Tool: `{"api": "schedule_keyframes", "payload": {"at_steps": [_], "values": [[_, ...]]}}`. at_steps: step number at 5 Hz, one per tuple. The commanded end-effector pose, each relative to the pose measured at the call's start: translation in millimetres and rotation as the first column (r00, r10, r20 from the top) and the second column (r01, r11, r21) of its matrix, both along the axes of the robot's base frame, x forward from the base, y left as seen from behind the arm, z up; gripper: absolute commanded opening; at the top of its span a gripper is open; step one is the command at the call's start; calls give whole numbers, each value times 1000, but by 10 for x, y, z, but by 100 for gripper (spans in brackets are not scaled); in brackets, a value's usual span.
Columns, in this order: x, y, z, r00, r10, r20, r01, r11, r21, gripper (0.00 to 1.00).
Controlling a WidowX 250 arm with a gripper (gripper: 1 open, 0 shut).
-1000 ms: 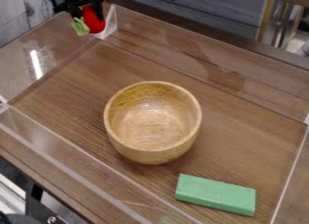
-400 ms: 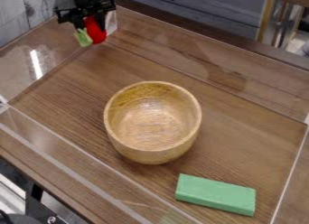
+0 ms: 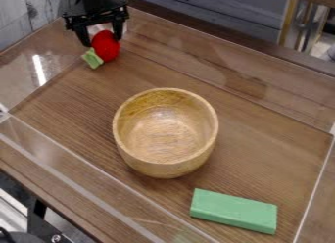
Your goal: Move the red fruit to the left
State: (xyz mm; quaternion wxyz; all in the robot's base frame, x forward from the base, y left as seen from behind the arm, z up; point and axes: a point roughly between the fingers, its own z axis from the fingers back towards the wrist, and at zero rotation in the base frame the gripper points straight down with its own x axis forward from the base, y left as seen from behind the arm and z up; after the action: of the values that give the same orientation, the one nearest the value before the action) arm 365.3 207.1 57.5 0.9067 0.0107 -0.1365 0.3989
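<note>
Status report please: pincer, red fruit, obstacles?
Pincer open above red fruit. Fruit down on table, far-left corner. Wooden bowl apart, not blocking.

- My view is evenly bright, with soft diffuse daylight.
- White glare streaks the clear plastic wall [image 3: 39, 66] at left.
- The round wooden bowl [image 3: 165, 131] casts only a faint shadow.
- The low resolution softens details; my black gripper [image 3: 97, 29] looks slightly blurred.

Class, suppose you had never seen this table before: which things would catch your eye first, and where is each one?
The big wooden bowl sits mid-table and draws the eye first. At the far left corner, the bright red fruit lies on the wood just under the black hand, whose fingers look open around it. A flat green block lies near the front right edge.
</note>
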Motion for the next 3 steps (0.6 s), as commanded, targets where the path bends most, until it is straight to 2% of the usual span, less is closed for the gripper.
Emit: {"api": "schedule_keyframes", "payload": {"at_steps": [1,3], "values": [[64,39,309,999,0,43,0,1000,13,100],[50,77,577,999,13,46,-12,1000,-28,100]]}}
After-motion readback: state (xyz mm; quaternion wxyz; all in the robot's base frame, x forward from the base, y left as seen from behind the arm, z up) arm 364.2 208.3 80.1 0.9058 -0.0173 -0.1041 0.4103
